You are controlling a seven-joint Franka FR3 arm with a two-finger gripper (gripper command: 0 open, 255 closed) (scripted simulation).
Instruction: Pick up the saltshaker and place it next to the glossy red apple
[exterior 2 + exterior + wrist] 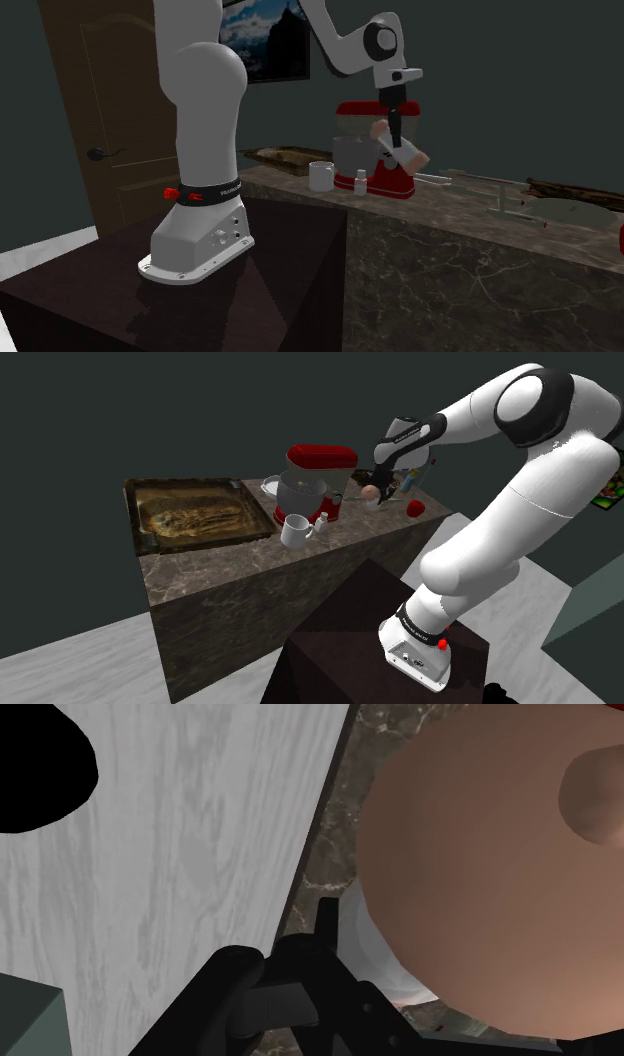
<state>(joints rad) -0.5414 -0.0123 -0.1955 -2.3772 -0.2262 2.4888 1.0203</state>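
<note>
Above the surface (455,197), the tan-and-white saltshaker (412,156) hangs tilted, pinched in my end effector (397,140), short of the red apple (415,507). I worry the skewed hold lets it slip, or it clips the red mixer (357,108) beside it.

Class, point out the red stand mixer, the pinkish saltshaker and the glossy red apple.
Red stand mixer (322,458): shoulder view, on its red head.
Pinkish saltshaker (371,493): shoulder view, on its rounded pink body.
Glossy red apple (415,507): shoulder view, on its rounded front.
</note>
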